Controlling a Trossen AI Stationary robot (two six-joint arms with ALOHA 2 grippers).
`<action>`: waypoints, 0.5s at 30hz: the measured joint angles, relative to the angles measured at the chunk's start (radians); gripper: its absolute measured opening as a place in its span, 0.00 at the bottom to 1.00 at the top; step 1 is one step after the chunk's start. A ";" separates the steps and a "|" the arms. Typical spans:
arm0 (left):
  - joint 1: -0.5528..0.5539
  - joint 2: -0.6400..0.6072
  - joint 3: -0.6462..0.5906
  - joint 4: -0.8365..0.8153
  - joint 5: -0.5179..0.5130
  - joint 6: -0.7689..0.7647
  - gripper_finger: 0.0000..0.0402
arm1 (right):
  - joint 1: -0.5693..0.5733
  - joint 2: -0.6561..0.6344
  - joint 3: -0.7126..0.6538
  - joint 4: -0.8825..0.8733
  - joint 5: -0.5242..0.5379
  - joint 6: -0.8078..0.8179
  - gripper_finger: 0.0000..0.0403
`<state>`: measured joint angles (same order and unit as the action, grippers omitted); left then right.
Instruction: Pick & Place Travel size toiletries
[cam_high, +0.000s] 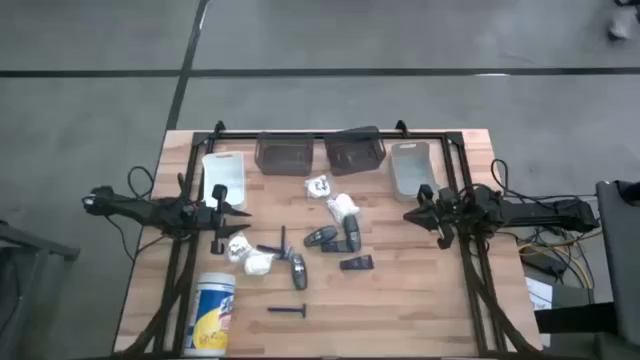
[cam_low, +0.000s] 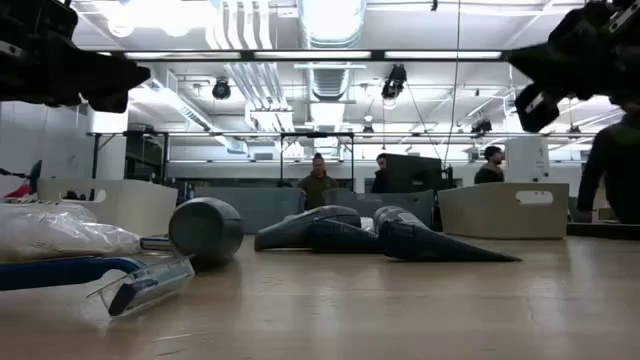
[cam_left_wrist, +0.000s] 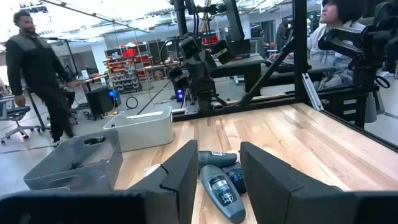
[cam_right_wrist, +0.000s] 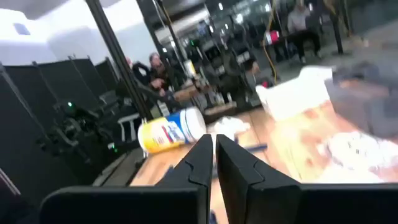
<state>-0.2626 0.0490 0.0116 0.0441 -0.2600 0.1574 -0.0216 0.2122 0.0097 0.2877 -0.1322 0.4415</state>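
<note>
Toiletries lie scattered over the middle of the surface (cam_high: 420, 310), between the two end effectors, and none appears to have gone into a bin. Dark grey tubes (cam_high: 335, 236) cluster inward of the right end effector (cam_high: 418, 212), with white packets (cam_high: 342, 206) just beyond them toward the bins. Another white packet (cam_high: 258, 264) and a blue stick (cam_high: 270, 249) sit just inward of the left end effector (cam_high: 228, 212), and a dark razor-like piece (cam_high: 290, 312) lies apart, nearer the front edge.

The left end effector hovers above the surface with its fingers (cam_left_wrist: 180, 177) partly open and nothing between them; its wrist view looks straight over a grey tube (cam_left_wrist: 219, 190). The right end effector hangs at the opposite side with its fingers (cam_right_wrist: 202, 158) nearly together and holding nothing.

Four bins (cam_high: 283, 152) line the far edge, two dark in the middle, two pale at the ends; as far as the overhead view shows, they look empty. A white canister (cam_high: 212, 312) lies on its side in front of the left end effector.

By this layout the task looks barely begun: every visible item is left to pick and place.
</note>
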 joint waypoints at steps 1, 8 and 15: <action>0.000 0.000 0.000 0.000 0.000 0.000 0.31 | 0.000 0.005 0.000 -0.016 0.000 0.001 0.06; 0.000 0.000 0.000 0.000 0.000 0.000 0.31 | 0.000 0.075 0.000 -0.029 0.000 -0.003 0.03; 0.000 0.000 0.000 0.000 0.000 0.000 0.31 | 0.000 0.130 0.020 -0.019 -0.002 -0.037 0.02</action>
<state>-0.2626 0.0492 0.0118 0.0443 -0.2602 0.1574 -0.0216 0.3426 0.0294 0.2691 -0.1341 0.4048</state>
